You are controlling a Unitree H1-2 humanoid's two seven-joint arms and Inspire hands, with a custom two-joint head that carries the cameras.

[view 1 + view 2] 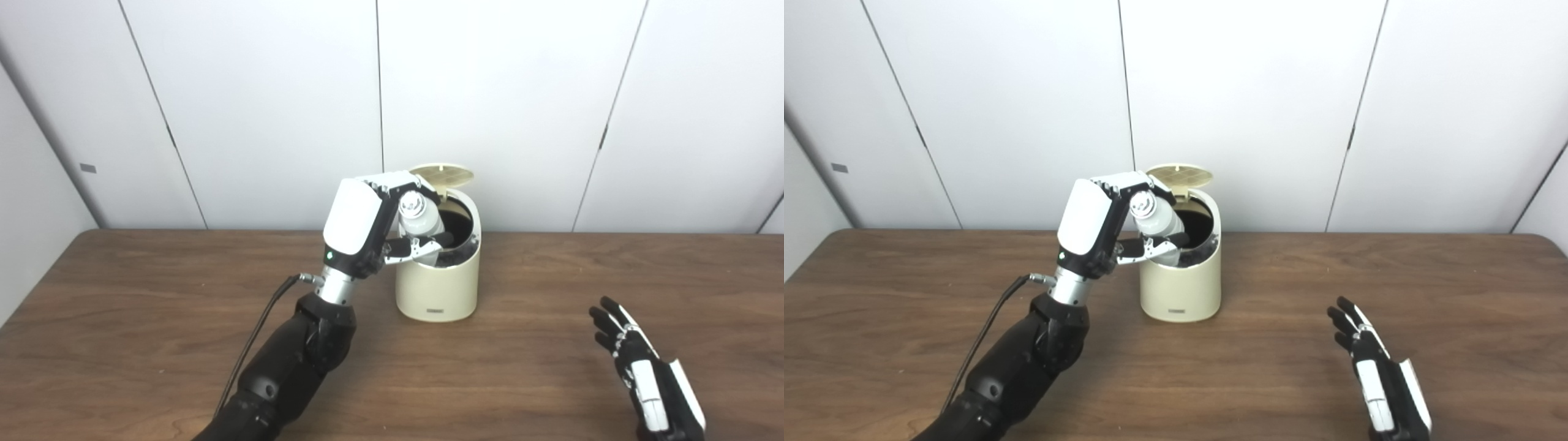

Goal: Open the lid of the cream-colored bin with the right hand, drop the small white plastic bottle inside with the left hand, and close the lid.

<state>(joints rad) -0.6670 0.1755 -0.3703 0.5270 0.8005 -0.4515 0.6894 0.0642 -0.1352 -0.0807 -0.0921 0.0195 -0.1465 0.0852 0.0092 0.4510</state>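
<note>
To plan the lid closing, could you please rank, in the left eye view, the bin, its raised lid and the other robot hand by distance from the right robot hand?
From the right robot hand, open at the near right:
1. Bin, centre of the table, to its left.
2. Lid, raised at the bin's back.
3. Left robot hand, left of the bin, gripping the bottle over the opening.

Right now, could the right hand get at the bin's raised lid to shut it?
Probably yes. The right hand is open and empty, low at the near right of the table. The lid stands up at the back; the left hand with the bottle crowds only the other side.
</note>
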